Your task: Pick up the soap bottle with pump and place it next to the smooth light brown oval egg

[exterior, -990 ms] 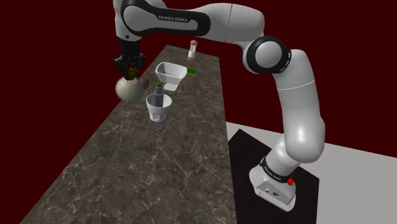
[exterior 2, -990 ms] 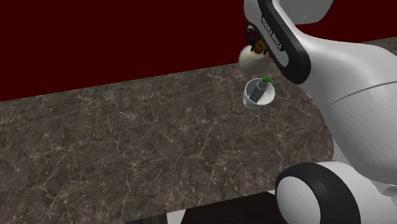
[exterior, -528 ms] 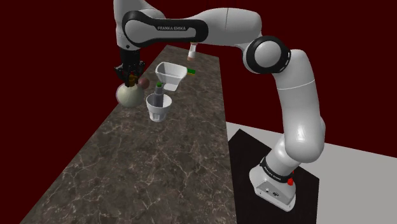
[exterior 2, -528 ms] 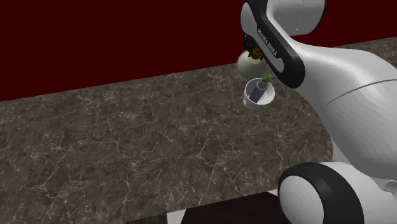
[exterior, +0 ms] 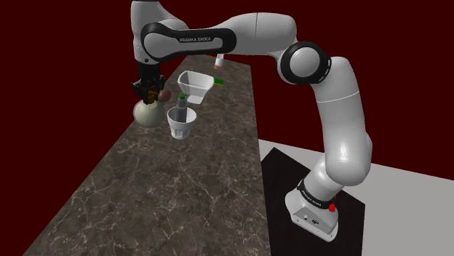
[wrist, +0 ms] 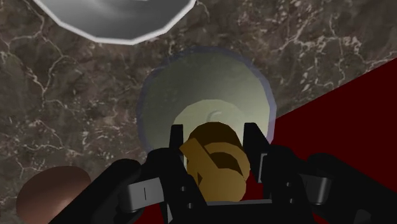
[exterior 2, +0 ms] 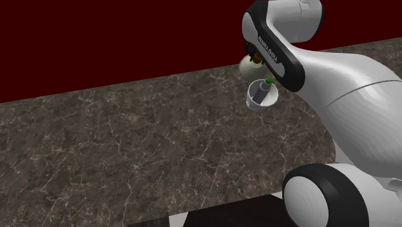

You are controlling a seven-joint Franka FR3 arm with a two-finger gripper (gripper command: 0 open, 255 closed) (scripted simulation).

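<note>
The soap bottle (exterior: 148, 113) has a round pale greenish body and a brown-gold pump (wrist: 216, 159). It hangs upright from my gripper (exterior: 150, 91), which is shut on the pump neck; both black fingers (wrist: 176, 147) clasp it. The bottle is low over the dark marble counter (exterior: 167, 189), close to the counter's edge at the shoulder view's left. The brown oval egg (exterior: 165, 94) lies on the counter just beside the bottle, also seen near one finger as the egg (wrist: 51, 194). In the second exterior view the bottle (exterior 2: 248, 64) and gripper (exterior 2: 256, 57) are partly behind the arm.
A white cup (exterior: 180, 124) holding a grey bottle with a green cap stands close by, on the side away from the counter edge; its rim (wrist: 114, 28) is near the soap bottle. A white angular bowl (exterior: 195, 84) and a small orange-topped bottle (exterior: 219, 58) stand farther back. Dark red backdrop lies beyond the edge.
My gripper has come down with the soap bottle, lowering it toward the counter beside the egg. The egg still shows next to the gripper.
</note>
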